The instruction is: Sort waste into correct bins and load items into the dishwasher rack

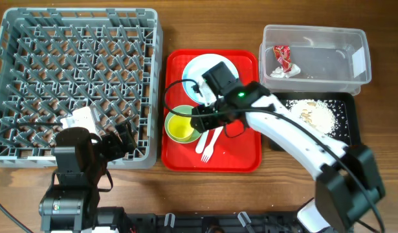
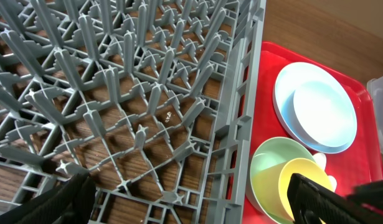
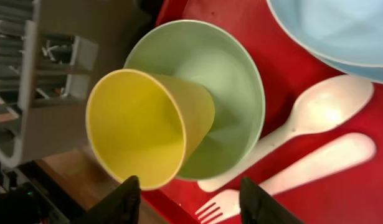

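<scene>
- Yellow cup (image 3: 141, 124) lies tipped inside the green bowl (image 3: 235, 81), at 7 o'clock on the red tray (image 1: 241, 158) in the overhead view.
- In the right wrist view its long axis runs 8 to 2 o'clock, with the mouth toward 8 and the base toward 2, down in the bowl.
- Right gripper (image 3: 190, 190) hovers at the cup's 3 o'clock, its 2 fingers spread apart and holding nothing.
- Likely step: taking the cup to the rack (image 1: 76, 39). Pinch 1 wall at the rim, or straddle the body across that axis, then lift straight so the bowl is not dragged. The spoon (image 3: 316, 112) and fork (image 3: 303, 168) lie close at 4 o'clock.
- Left gripper (image 2: 191, 194) hangs over the rack's 5 o'clock corner, fingers apart and empty.
</scene>
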